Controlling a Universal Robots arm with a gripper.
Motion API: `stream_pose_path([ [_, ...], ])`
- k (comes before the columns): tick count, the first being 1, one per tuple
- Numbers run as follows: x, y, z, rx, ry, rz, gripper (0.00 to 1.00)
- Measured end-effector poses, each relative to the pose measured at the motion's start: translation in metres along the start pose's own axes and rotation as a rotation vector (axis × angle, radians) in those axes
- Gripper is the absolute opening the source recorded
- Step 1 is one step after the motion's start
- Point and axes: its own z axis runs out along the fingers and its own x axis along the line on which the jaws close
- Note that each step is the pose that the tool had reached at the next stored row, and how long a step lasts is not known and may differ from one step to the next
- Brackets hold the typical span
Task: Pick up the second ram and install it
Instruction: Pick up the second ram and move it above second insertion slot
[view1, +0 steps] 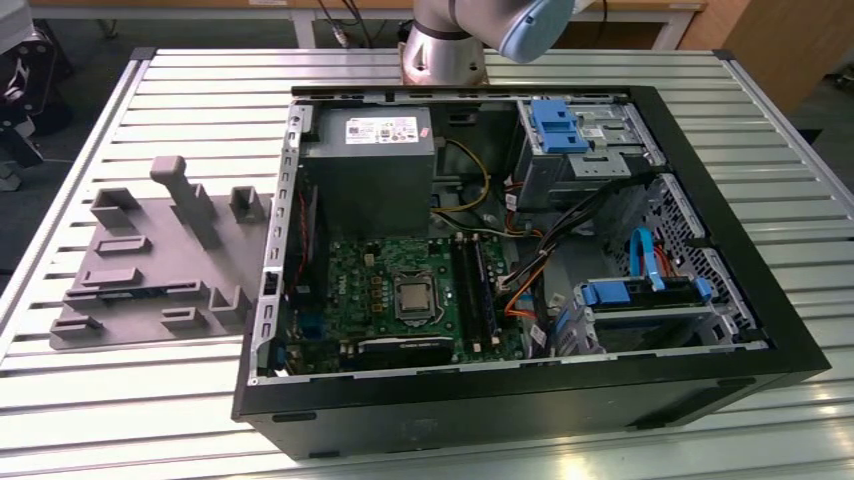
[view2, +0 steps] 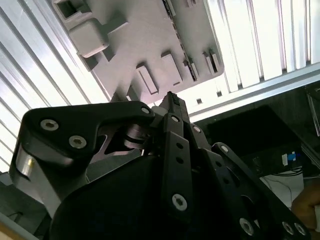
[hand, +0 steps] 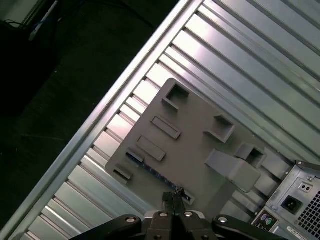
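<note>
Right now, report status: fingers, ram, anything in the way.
Gripper over tray, fingers shut, empty. Ram lies in its tray slot, not gripped. Nothing over it.

Ribbed aluminium table (view1: 120, 410), dark floor (hand: 55, 85) beyond — wooden panel (view1: 787, 40) behind

Second ram (hand: 150, 171): thin blue-green stick, on gray holder (hand: 195, 150), near edge.

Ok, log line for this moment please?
gripper: fingers shut, empty, over gray tray | second ram: lying in tray, untouched | install: not done
</note>
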Motion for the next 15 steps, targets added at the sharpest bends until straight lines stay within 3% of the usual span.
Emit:
stream_pose_path([
  [15,0.0,0.0,0.0,0.0,0.0002,-0.011,0.11],
])
